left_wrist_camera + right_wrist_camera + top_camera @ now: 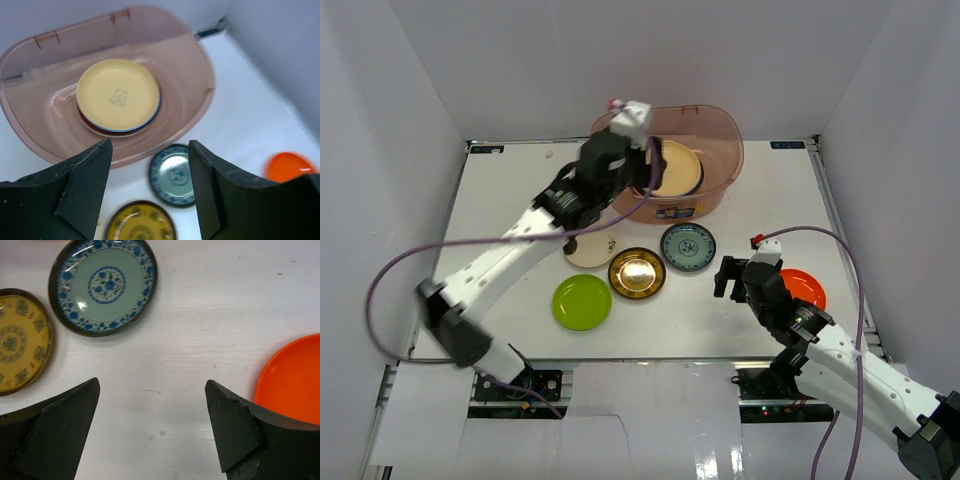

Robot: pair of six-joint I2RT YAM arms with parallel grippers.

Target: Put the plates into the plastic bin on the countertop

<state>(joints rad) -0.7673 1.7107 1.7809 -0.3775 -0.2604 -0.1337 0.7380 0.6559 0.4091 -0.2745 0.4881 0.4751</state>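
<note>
The pinkish plastic bin (pixel 715 180) stands at the back of the white countertop (pixel 500 200) and holds a stack of plates with a tan plate (pixel 680 167) on top, also in the left wrist view (pixel 118 95). My left gripper (pixel 150 150) is open and empty, above the bin's near wall. On the countertop lie a light blue patterned plate (pixel 688 247), a gold plate (pixel 637 272), a lime green plate (pixel 582 302), a cream plate (pixel 592 250) partly under my left arm, and an orange plate (pixel 807 289). My right gripper (pixel 732 278) is open and empty, between the blue and orange plates.
White walls enclose the countertop on three sides. My left arm (pixel 510 250) stretches diagonally across the left half of the countertop. Purple cables loop off both arms.
</note>
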